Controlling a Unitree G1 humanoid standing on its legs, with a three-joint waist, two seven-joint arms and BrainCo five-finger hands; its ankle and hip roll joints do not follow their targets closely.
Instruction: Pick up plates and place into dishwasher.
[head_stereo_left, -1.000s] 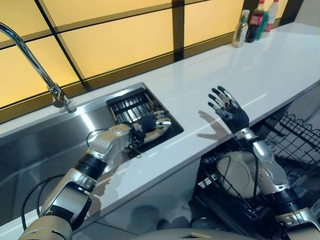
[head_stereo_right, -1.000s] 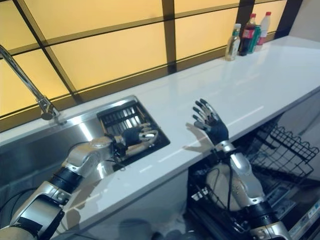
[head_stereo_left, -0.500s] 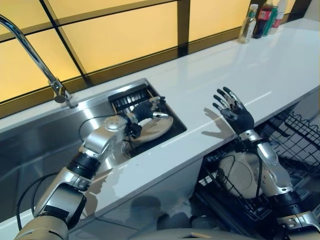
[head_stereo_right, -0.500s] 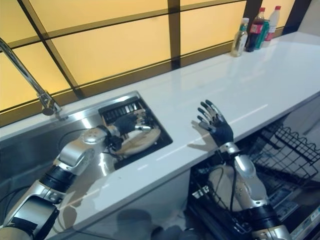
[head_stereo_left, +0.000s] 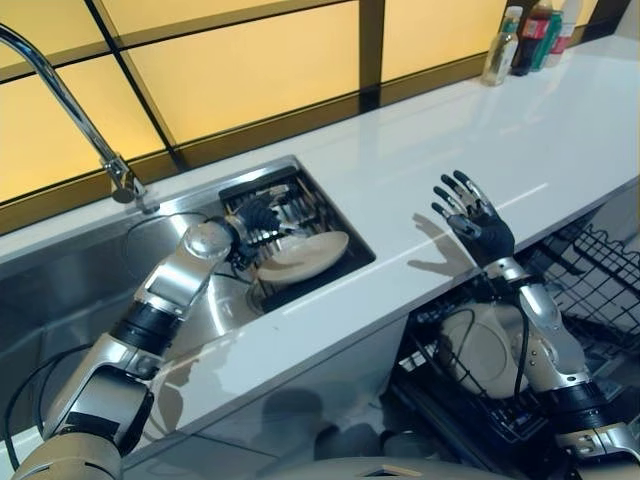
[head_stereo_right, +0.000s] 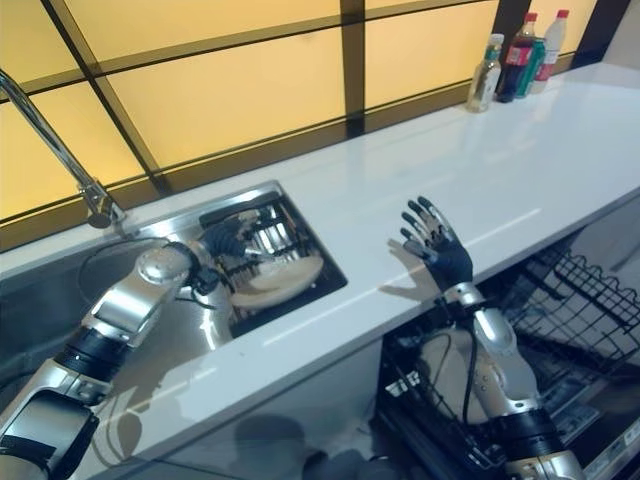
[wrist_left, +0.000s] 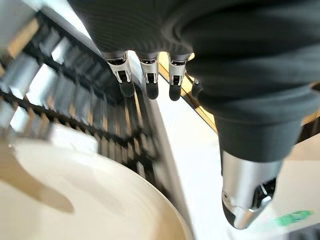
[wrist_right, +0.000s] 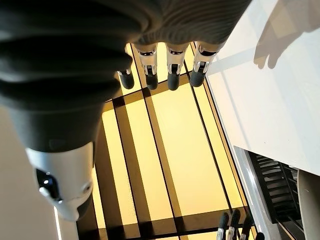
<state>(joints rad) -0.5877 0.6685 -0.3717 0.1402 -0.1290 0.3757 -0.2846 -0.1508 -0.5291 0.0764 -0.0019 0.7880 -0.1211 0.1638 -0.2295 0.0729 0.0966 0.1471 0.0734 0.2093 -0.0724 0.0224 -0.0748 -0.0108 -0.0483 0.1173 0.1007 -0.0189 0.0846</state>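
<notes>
A cream plate (head_stereo_left: 305, 257) lies tilted in the black drainer rack (head_stereo_left: 285, 192) set in the steel sink (head_stereo_left: 90, 270). My left hand (head_stereo_left: 258, 215) hovers just beside the plate's far left edge, with straight fingers that hold nothing. In the left wrist view the plate (wrist_left: 75, 200) lies below the fingertips (wrist_left: 150, 87), apart from them. My right hand (head_stereo_left: 478, 225) is raised over the front edge of the white counter (head_stereo_left: 420, 160), fingers spread, empty. Below it a second pale plate (head_stereo_left: 485, 345) stands in the dishwasher's lower rack (head_stereo_left: 590, 270).
A tall curved faucet (head_stereo_left: 70, 100) rises at the back left of the sink. Several bottles (head_stereo_left: 530, 30) stand at the counter's far right corner. Yellow window panels run behind the counter. The pulled-out dishwasher rack sits below the counter edge on the right.
My left hand has drawn back to the left off the cream plate, which now rests alone in the sink rack. The right hand stays raised; the camera has shifted slightly.
</notes>
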